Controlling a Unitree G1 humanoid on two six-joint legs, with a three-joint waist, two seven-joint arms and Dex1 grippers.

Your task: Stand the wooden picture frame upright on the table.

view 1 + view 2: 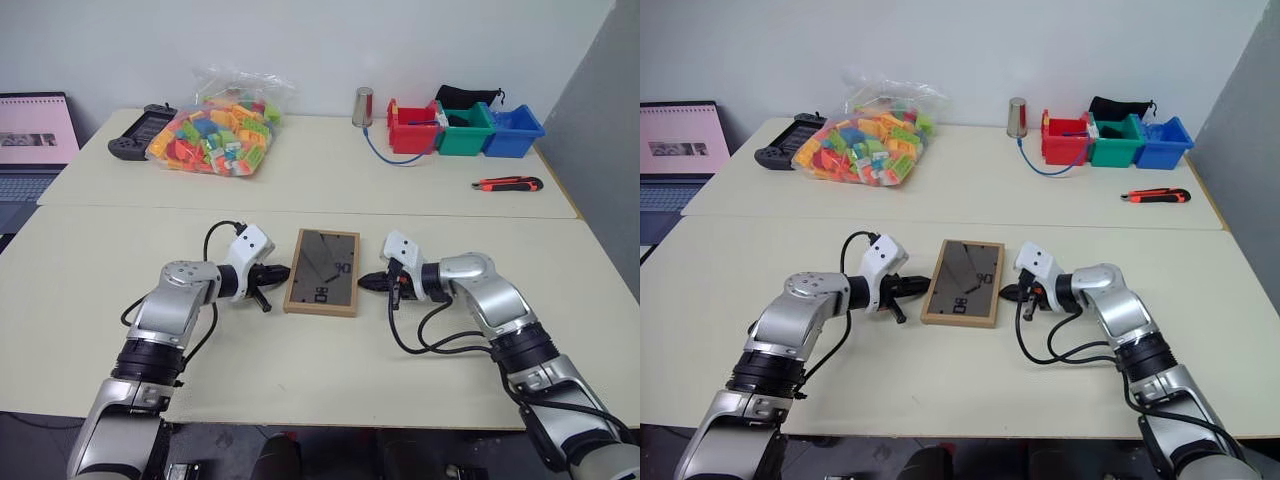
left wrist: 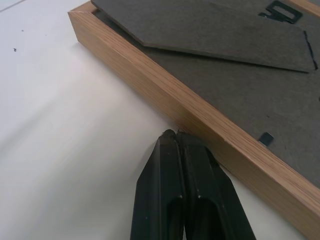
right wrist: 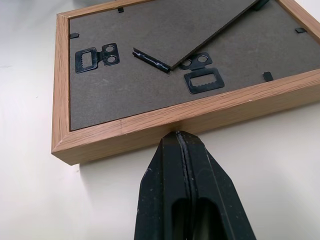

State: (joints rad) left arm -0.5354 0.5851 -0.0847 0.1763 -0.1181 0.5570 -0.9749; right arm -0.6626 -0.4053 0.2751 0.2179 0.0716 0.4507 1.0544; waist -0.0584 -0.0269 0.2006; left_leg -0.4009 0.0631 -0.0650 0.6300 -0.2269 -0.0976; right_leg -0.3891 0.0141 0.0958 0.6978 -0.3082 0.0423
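- Wooden picture frame (image 1: 322, 271), head views: it lies flat and back-up on the near half of the table (image 1: 120, 340), just this side of the seam. Its long axis runs away from the robot, so each long side faces one arm. The left gripper (image 1: 281, 271) points in at the left long side, the right gripper (image 1: 365, 283) at the right long side; the frame sits between them, both about equally close.
- Left wrist view: the left gripper's black fingers (image 2: 165, 180) are pressed together, grasping nothing, tips at the wooden side rail, touching it or just short. The grey stand flap (image 2: 210, 30) lies nearly flat on the dark back.
- Right wrist view: the right gripper's fingers (image 3: 170, 190) are likewise clenched on nothing, tips against the opposite rail, roughly midway along it.
- Judgement: with the frame lying between both tips, tipping it up likely means squeezing or levering a long edge from both sides.
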